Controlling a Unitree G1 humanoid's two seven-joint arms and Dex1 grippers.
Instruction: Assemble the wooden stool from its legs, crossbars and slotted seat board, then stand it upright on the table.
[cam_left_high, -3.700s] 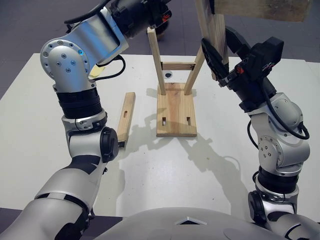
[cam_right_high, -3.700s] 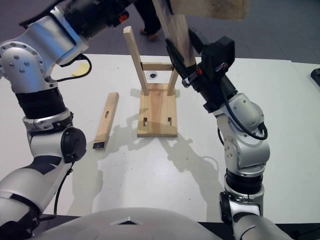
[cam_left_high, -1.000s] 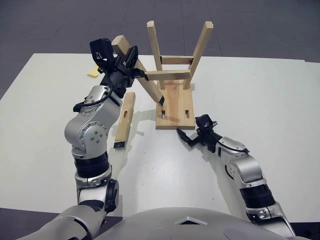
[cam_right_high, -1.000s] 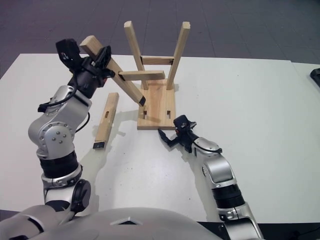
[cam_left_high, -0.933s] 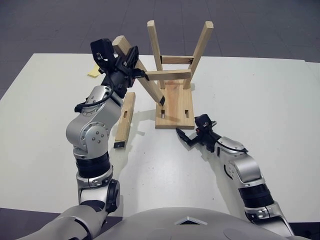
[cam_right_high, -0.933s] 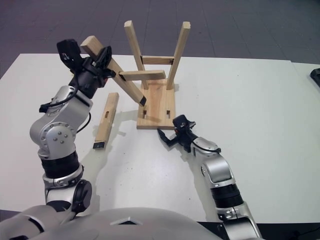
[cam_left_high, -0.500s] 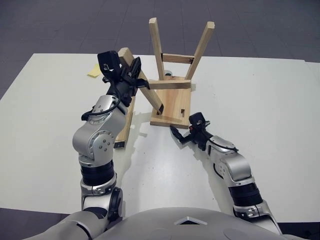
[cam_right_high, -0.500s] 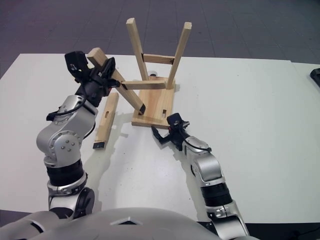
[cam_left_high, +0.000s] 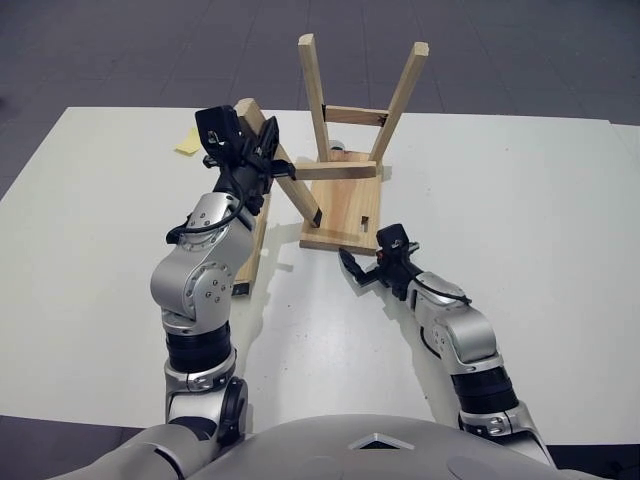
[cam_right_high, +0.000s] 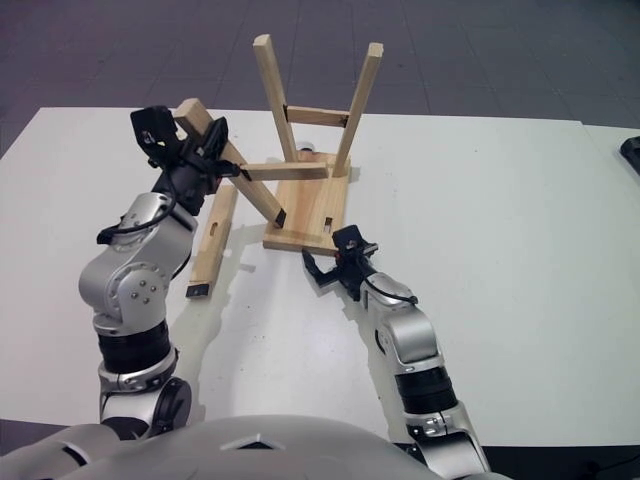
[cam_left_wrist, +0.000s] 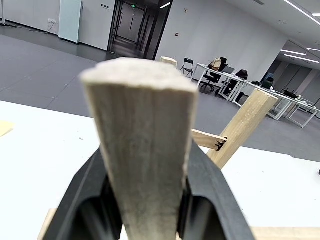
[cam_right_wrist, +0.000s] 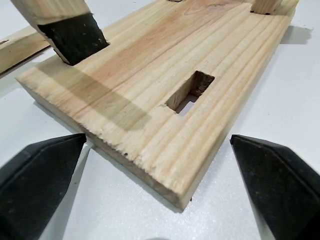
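Left arm raised, elbow bent: left end effector (cam_left_high: 262, 160) is clamped on a leg (cam_left_high: 300, 195) (crossbar (cam_left_high: 335, 170) attached), with the leg's black-tipped end over the seat board (cam_left_high: 345, 205). Right arm extended low: right end effector (cam_left_high: 368, 262) has its fingers apart, flanking the seat board's near edge. Since 1.0 s ago, the seat board has turned on the worktop (cam_left_high: 550, 200) and the right end effector has advanced.

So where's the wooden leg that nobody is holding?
In the head views, the loose leg lies flat on the table, on the robot's left, beside the seat board, below the left gripper holding another leg.
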